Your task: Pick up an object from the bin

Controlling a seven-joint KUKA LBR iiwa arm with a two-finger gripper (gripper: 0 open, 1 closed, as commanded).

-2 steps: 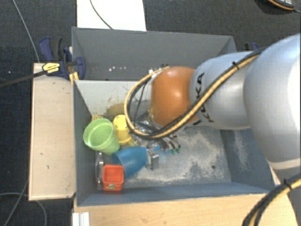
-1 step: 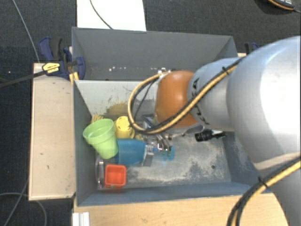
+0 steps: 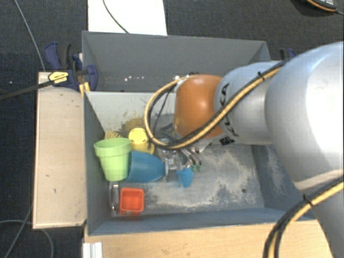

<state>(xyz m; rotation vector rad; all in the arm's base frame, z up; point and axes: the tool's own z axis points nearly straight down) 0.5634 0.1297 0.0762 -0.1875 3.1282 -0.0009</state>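
My gripper (image 3: 180,163) hangs low in the left half of the bin, under the orange cover. Its metal fingers stand just right of a blue cup (image 3: 144,167) lying on its side. A small blue piece (image 3: 185,177) sits right below the fingertips; whether it is between them I cannot tell. A light green cup (image 3: 113,157) lies against the blue cup's left end. A yellow object (image 3: 138,137) rests behind them.
An orange-red block (image 3: 131,200) with a clear part beside it lies at the front left corner. The arm and its cables cover the bin's right back part. Bare grey floor stretches to the right of the gripper.
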